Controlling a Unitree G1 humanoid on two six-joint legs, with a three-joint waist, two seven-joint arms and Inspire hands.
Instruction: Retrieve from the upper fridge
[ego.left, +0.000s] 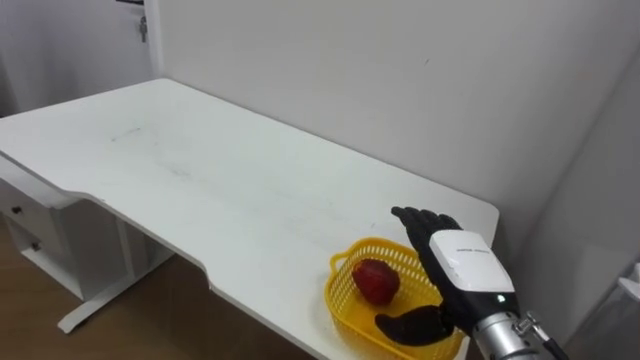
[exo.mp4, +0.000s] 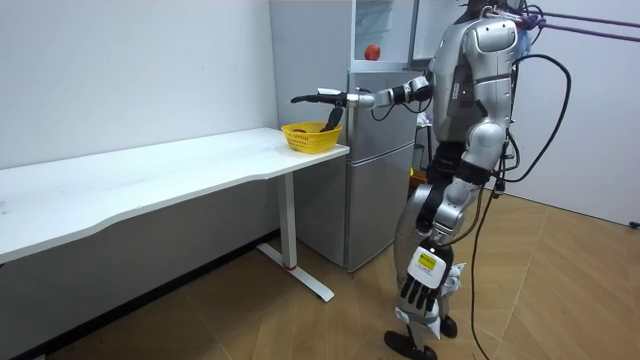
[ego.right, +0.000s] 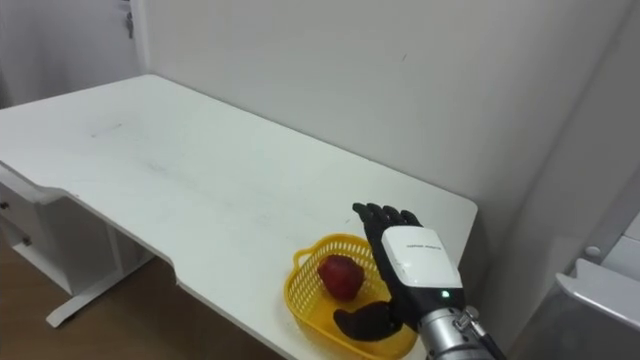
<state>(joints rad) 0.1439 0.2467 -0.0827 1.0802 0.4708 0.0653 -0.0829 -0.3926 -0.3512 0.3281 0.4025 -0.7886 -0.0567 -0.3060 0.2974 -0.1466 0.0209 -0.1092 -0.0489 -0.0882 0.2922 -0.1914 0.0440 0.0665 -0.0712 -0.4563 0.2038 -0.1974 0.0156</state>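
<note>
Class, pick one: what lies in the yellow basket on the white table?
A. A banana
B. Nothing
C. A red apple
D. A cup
C: a red apple lies inside the yellow basket near the corner of the white table, with the robot's open right hand held over the basket.

White table (ego.left: 200, 180) against grey wall (ego.left: 400, 70) — drawers (ego.left: 25, 235) beneath.

Left and right eye views are looking obliquely down along the table (ego.left: 220, 190) from beside its end; the room view is looking from well off the table's front, sharing that end with its yellow basket (exo.mp4: 310, 140).
</note>
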